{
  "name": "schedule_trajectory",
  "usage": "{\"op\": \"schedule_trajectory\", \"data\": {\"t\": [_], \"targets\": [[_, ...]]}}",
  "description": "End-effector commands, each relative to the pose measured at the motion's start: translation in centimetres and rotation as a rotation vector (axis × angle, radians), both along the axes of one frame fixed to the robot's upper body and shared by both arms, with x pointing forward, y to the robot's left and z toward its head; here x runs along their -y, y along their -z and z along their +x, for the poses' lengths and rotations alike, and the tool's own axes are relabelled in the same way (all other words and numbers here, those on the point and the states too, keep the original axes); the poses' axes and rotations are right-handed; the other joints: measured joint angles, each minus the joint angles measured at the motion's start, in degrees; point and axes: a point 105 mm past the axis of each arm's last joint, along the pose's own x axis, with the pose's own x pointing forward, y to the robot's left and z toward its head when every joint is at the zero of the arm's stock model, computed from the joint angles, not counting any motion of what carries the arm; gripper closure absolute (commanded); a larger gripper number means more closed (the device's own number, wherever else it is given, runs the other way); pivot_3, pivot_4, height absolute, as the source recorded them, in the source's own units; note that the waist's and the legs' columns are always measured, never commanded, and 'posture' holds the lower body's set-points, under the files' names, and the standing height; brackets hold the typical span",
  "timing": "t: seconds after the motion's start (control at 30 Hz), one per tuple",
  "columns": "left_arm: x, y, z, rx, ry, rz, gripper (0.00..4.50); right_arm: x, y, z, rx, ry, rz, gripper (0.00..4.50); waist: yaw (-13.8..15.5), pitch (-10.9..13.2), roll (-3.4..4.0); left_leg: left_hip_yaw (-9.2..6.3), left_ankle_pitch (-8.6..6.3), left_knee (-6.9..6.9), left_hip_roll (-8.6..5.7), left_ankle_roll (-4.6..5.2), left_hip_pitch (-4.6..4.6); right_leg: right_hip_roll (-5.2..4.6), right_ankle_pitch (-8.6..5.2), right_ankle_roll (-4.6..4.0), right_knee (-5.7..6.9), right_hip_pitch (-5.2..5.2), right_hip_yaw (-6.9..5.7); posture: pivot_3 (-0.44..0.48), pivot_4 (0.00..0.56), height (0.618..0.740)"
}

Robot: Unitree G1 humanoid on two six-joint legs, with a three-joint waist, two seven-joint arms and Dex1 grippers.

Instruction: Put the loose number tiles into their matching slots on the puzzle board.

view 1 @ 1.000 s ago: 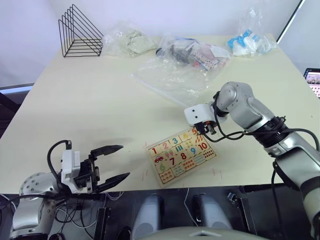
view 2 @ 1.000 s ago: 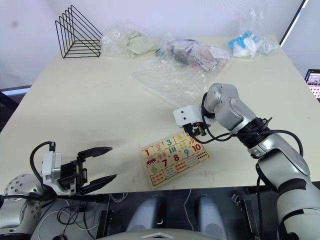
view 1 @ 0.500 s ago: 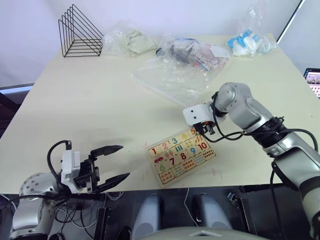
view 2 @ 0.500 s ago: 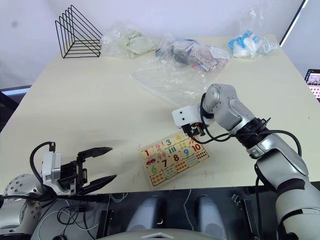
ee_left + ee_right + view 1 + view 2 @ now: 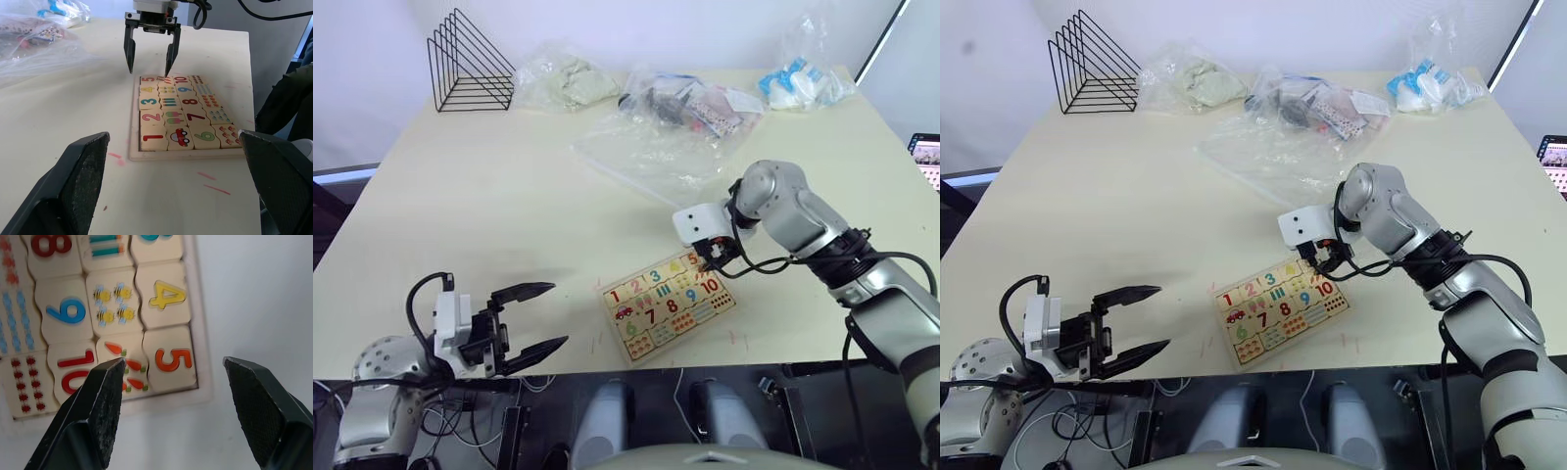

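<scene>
The puzzle board (image 5: 685, 335) lies near the table's front edge, right of centre. Its rows are filled with number and picture tiles, with the orange 5 tile (image 5: 171, 360) at the far right corner. The matching slots are hidden under seated tiles, and no loose number tiles are in view. My right gripper (image 5: 146, 73) hangs open just above the 5 corner, with one finger over the carrot tile and the other past the board's rim (image 5: 203, 333). It holds nothing. My left gripper (image 5: 536, 317) is open and empty at the front left, well apart from the board.
A black wire rack (image 5: 470, 64) stands at the back left. A flat clear plastic bag (image 5: 651, 147) lies behind the board, and filled bags (image 5: 566, 83) (image 5: 690, 98) (image 5: 803, 83) line the back. Faint red marks (image 5: 115, 155) dot the table by the board.
My right gripper opened wider over the board's 5 corner, staying at the same height. The left arm and the board have not moved.
</scene>
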Motion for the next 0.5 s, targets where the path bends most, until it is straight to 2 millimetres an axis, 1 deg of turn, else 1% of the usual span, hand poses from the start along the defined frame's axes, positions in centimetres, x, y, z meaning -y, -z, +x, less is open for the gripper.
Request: {"op": "schedule_trajectory", "data": {"t": [0.03, 0.07, 0.17, 0.2, 0.23, 0.27, 0.5], "targets": [[-0.1, -0.3, 0.0, 0.021, -0.006, 0.001, 0.00, 0.3, -2.0, -0.4, -0.013, 0.013, 0.104, 1.69, 0.0, 0.0, 0.00, 0.00, 0.00, 0.00, 0.00, 0.00, 0.00, 0.00, 0.00, 0.00, -0.01, 0.00, 0.00, 0.000, 0.150, 0.740], [-0.1, -0.3, 0.1, 0.020, -0.004, 0.001, 0.00, 0.5, -2.1, -0.3, -0.008, 0.028, 0.124, 1.86, 0.0, 0.0, 0.00, 0.00, 0.00, 0.00, 0.01, 0.00, -0.01, -0.02, 0.00, 0.00, -0.01, 0.00, 0.00, 0.000, 0.150, 0.740], [0.1, -0.3, 0.2, 0.019, 0.001, -0.001, 0.00, 1.1, -2.3, 0.0, 0.001, 0.074, 0.186, 3.42, 0.0, 0.0, 0.00, 0.00, 0.00, 0.00, 0.01, 0.00, 0.00, -0.02, 0.00, 0.00, 0.00, 0.00, 0.00, 0.000, 0.150, 0.740], [0.2, -0.3, 0.2, 0.019, 0.003, -0.002, 0.00, 1.2, -2.3, 0.0, 0.003, 0.089, 0.212, 3.81, 0.0, 0.0, 0.00, 0.00, 0.00, 0.00, 0.01, 0.00, 0.00, -0.02, 0.00, 0.00, -0.01, 0.00, 0.00, 0.000, 0.150, 0.740], [0.2, -0.3, 0.2, 0.018, 0.005, -0.003, 0.00, 1.3, -2.3, 0.0, 0.005, 0.105, 0.235, 4.01, 0.0, 0.0, 0.00, -0.01, 0.00, -0.01, 0.01, 0.00, 0.00, -0.02, 0.00, 0.00, 0.00, 0.00, 0.00, 0.000, 0.150, 0.740], [0.2, -0.3, 0.2, 0.018, 0.006, -0.003, 0.00, 1.4, -2.3, 0.1, 0.009, 0.116, 0.255, 4.41, 0.0, 0.0, 0.00, 0.00, 0.00, -0.01, 0.01, 0.00, 0.00, -0.02, 0.00, 0.00, 0.00, 0.00, 0.00, 0.000, 0.150, 0.740], [0.1, -0.6, 0.5, 0.021, 0.014, 0.002, 0.00, 1.7, -2.1, -0.6, -0.008, 0.188, 0.439, 4.41, 0.0, 0.0, -0.01, 0.01, 0.00, -0.02, 0.01, 0.00, -0.01, -0.02, 0.00, 0.00, -0.01, 0.00, 0.01, 0.000, 0.150, 0.740]]}}
